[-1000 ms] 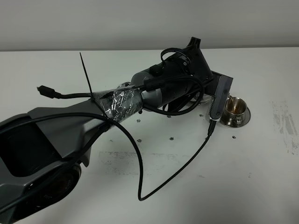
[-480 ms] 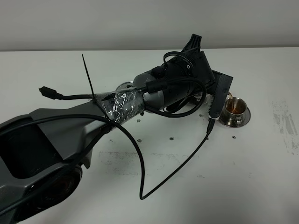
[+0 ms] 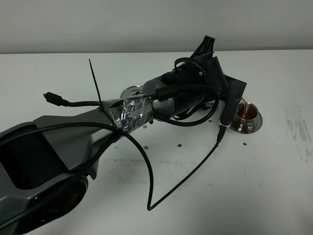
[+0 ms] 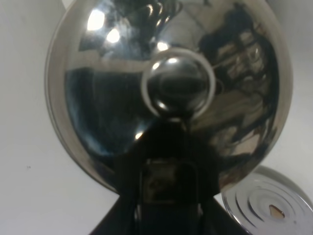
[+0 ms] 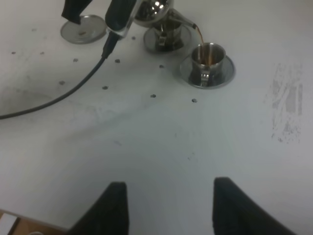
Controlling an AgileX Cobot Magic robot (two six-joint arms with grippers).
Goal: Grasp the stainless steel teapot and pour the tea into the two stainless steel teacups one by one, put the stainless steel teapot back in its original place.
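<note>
Steel pot: my stainless steel teapot point(image 5: 155, 10) is up off the white table point(image 5: 146, 137). It is tipped, with its thin spout over the right-hand teacup point(image 5: 208, 55).
Left gripper: my left gripper point(image 4: 167, 171) is closed tight on the teapot's handle, just behind the round lid knob point(image 4: 177, 85).
Right gripper: my right gripper point(image 5: 168, 210) hangs high over bare table. Its fingers are wide apart and it holds nothing.
Tea: a thin brown stream point(image 5: 199, 35) runs from the spout down into the right-hand teacup.
Cup being filled: it sits on its round saucer point(image 5: 225, 73) and I can see brown tea inside. I think it is only partly full.
Other cup: the other teacup point(image 5: 164, 35) sits on its own saucer right under the pot. The pot hides its inside, so I cannot tell if it has tea yet.
Home spot: the flat steel coaster point(image 5: 83, 28) with rings lies near the cups, with nothing on it.
Done so far: I think the pick-up is done and one pour is under way.
Left to do: I need to finish this pour and tip the pot back upright. I may need to fill the other teacup too. Then the pot goes on the coaster and I let go.
</note>
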